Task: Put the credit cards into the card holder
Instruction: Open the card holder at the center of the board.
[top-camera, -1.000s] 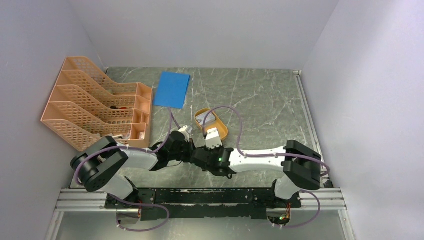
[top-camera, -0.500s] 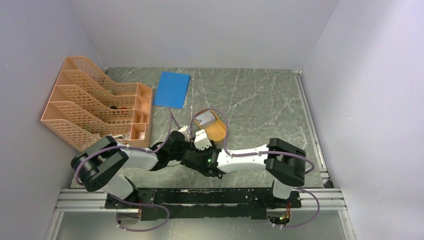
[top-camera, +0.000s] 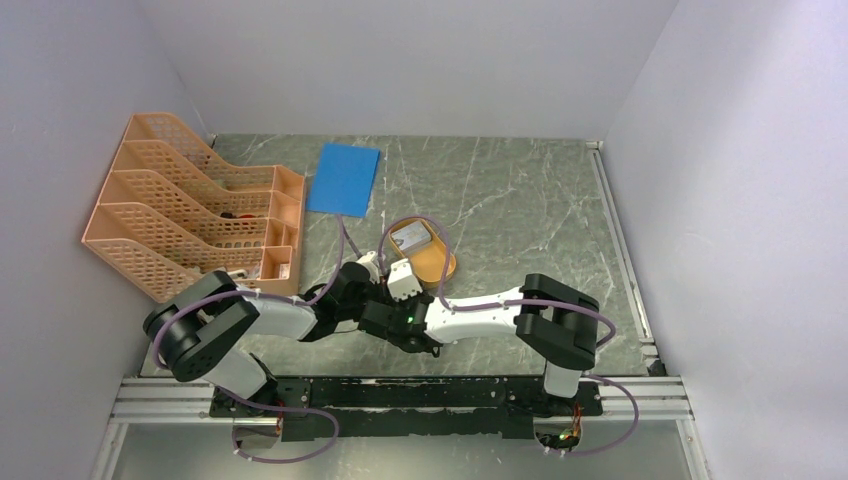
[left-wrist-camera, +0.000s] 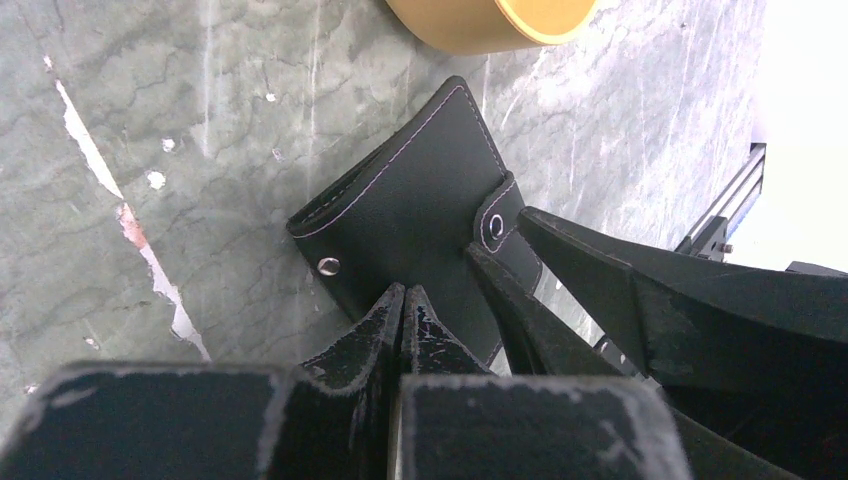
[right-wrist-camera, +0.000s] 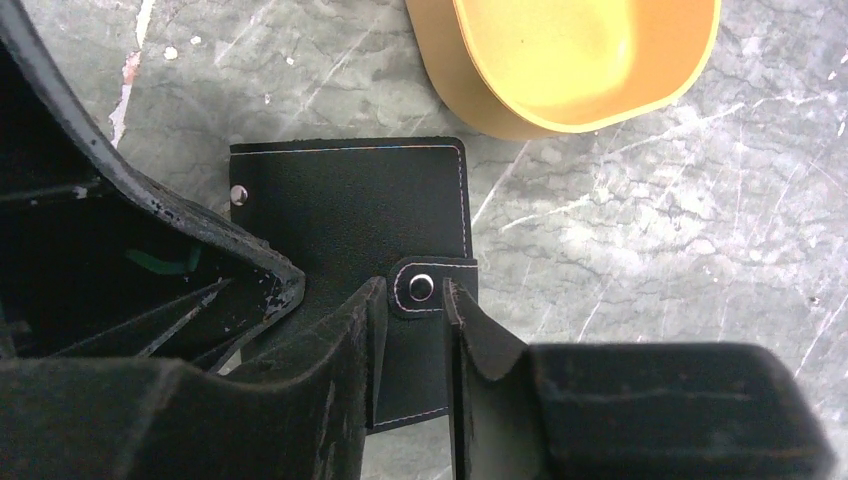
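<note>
while left gripper (left-wrist-camera: 403, 300), closed, pins card holder (left-wrist-camera: 410, 190) | right gripper (right-wrist-camera: 415, 298) straddles snap tab (right-wrist-camera: 462, 290), grip unclear

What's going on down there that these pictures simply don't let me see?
Card holder: arms cover it in the top view; folded shut in both wrist views, so its pockets are hidden.
Credit cards: a pale patch in the orange dish, too small in the top view to count; the right wrist view's top edge cuts the dish.
Right claw: fingers flank the snap strap; whether they pinch it is unclear.
</note>
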